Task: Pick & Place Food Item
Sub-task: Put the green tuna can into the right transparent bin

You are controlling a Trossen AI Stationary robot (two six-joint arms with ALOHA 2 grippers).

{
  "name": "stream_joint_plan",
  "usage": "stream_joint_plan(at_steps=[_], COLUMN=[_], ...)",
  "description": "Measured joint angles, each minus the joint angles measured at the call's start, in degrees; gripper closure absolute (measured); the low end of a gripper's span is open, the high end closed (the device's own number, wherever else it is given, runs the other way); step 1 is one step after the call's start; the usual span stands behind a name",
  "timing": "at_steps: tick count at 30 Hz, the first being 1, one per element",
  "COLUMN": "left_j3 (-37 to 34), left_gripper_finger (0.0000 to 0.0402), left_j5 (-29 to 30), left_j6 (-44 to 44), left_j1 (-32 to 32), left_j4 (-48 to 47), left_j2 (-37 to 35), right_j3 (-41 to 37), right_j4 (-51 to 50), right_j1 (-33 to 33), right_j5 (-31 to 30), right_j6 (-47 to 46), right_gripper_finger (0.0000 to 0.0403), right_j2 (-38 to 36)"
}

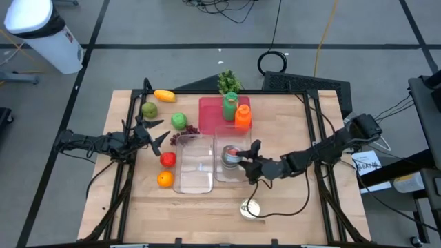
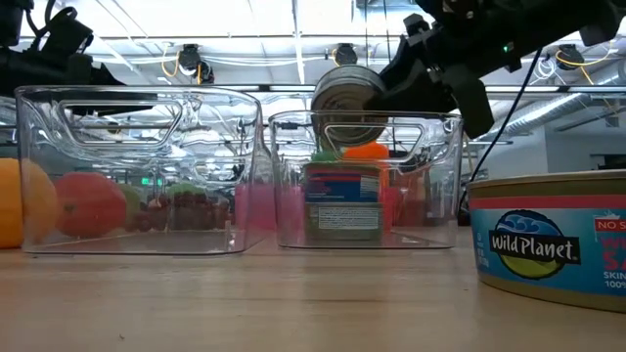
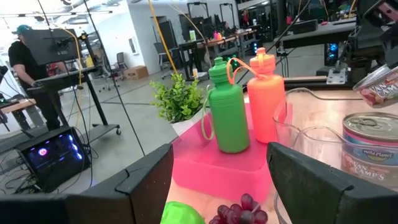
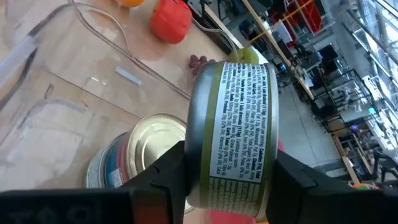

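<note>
Your right gripper fingers are clamped on a green-label can over the right bin, which holds two stacked cans already. Left bin at its 9 o'clock looks bare; left gripper fingers spread wide.

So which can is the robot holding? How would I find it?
Find the two clear plastic bins in the middle of the wooden table. Over the right-hand bin, the right gripper holds a can on its side, above two cans stacked inside the bin. The held can has an olive-green label; the upper one below has a blue and red label.
</note>
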State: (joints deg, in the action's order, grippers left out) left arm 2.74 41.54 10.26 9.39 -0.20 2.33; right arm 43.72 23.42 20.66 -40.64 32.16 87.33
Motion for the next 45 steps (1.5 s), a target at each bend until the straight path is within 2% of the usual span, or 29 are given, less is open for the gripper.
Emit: stream_joint_plan(at_steps=[2,4,8,13,25,31,34,39,45], left_j3=[0.0,0.0,0.0,0.0,0.0,0.0,0.0,0.0,0.0], left_gripper_finger=[0.0128,0.0128,0.0128,0.0128,0.0128,0.0128,0.0128,0.0128,0.0128], left_j5=[0.0,0.0,0.0,0.0,0.0,0.0,0.0,0.0,0.0], left_j6=[0.0,0.0,0.0,0.0,0.0,0.0,0.0,0.0,0.0], left_j1=[0.0,0.0,0.0,0.0,0.0,0.0,0.0,0.0,0.0], left_j4=[0.0,0.0,0.0,0.0,0.0,0.0,0.0,0.0,0.0], left_j2=[0.0,0.0,0.0,0.0,0.0,0.0,0.0,0.0,0.0], right_j3=[0.0,0.0,0.0,0.0,-0.1,-0.1,-0.1,-0.1,-0.1], right_j4=[-0.1,-0.2,-0.1,-0.2,-0.1,-0.1,0.1,-0.3,-0.4], right_j1=[-0.1,-0.1,-0.1,-0.1,-0.3,-1.1,-1.9,-1.9,-1.9], right_j5=[2.7,5.2,6.2,6.2,6.4,6.2,6.7,12.2,12.6], right_j6=[0.3,0.2,-2.8,-4.9,-12.5,-20.9,-21.5,-20.8,-21.1], right_gripper_finger=[0.0241,0.02,0.0129,0.0088,0.0094,0.0094,0.0094,0.0095,0.0095], right_j2=[0.0,0.1,0.1,0.1,0.1,0.0,0.0,0.0,0.0])
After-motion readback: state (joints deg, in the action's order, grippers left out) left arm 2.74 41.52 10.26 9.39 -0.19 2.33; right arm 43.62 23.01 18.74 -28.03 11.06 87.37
